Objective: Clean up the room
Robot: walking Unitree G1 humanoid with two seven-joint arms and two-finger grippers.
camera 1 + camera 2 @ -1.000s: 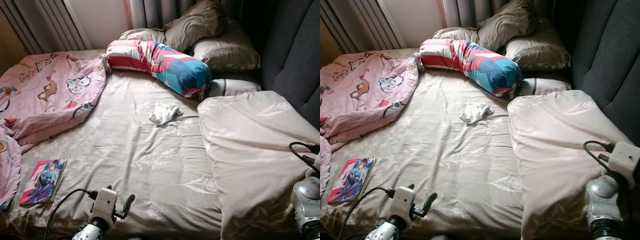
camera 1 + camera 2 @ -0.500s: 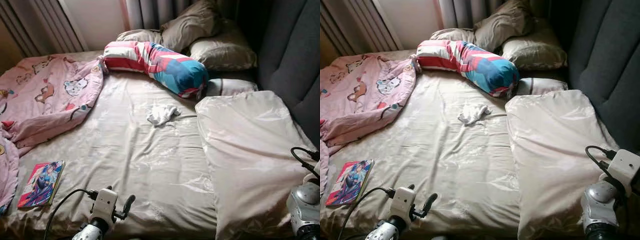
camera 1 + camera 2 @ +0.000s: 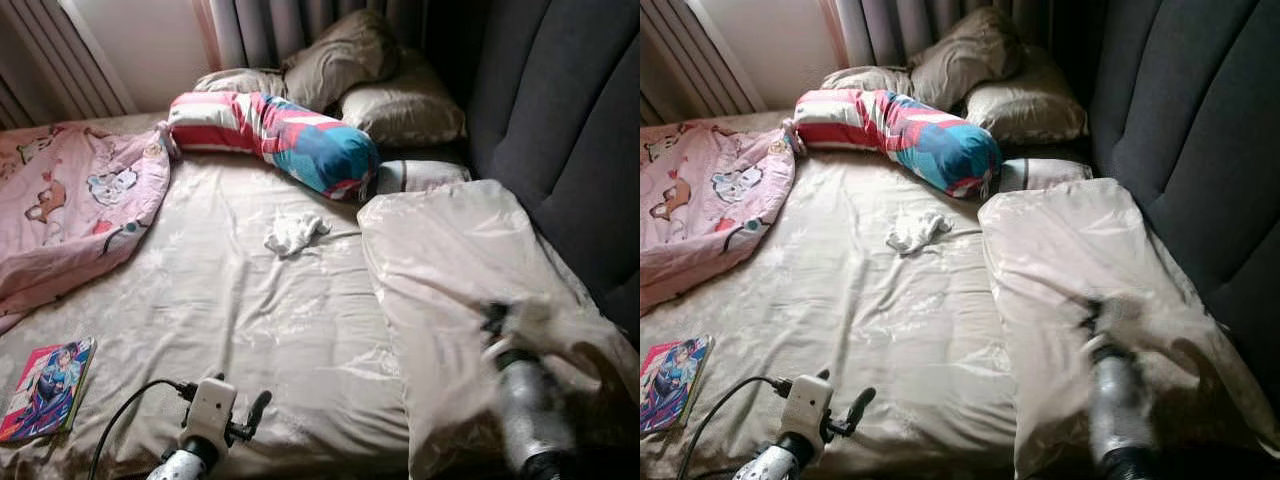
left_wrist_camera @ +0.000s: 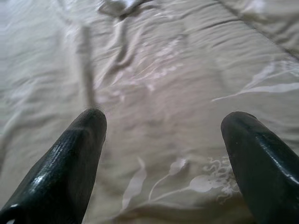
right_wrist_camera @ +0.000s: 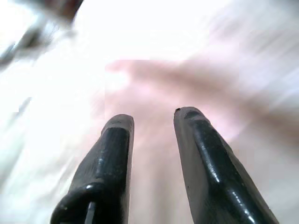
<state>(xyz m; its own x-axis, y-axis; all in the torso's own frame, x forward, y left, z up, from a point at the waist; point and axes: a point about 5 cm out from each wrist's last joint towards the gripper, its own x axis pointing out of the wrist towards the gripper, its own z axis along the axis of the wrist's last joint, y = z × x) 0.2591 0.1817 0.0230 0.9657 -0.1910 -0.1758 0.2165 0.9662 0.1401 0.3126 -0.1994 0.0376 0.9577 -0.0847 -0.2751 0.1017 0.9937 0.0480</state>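
A crumpled white cloth (image 3: 295,231) lies in the middle of the beige bed sheet (image 3: 230,320). A colourful comic book (image 3: 45,388) rests near the bed's front left corner. A pink cartoon blanket (image 3: 70,215) is bunched at the left. A striped red, white and blue bolster (image 3: 275,140) lies across the head of the bed. My left gripper (image 4: 163,116) hovers low over the sheet at the front edge, open and empty. My right arm (image 3: 525,400) is blurred in motion over the large beige pillow (image 3: 450,270); its gripper (image 5: 152,119) is open with nothing between its fingers.
Brown pillows (image 3: 385,85) are piled against the dark padded headboard (image 3: 560,120) at the right. A small striped cushion (image 3: 415,175) sits behind the large pillow. Curtains (image 3: 260,30) and a wall stand behind the bed.
The camera has turned to the right, so the whole scene has shifted left. My right arm has swung up and forward over the large pillow. The left arm holds its place.
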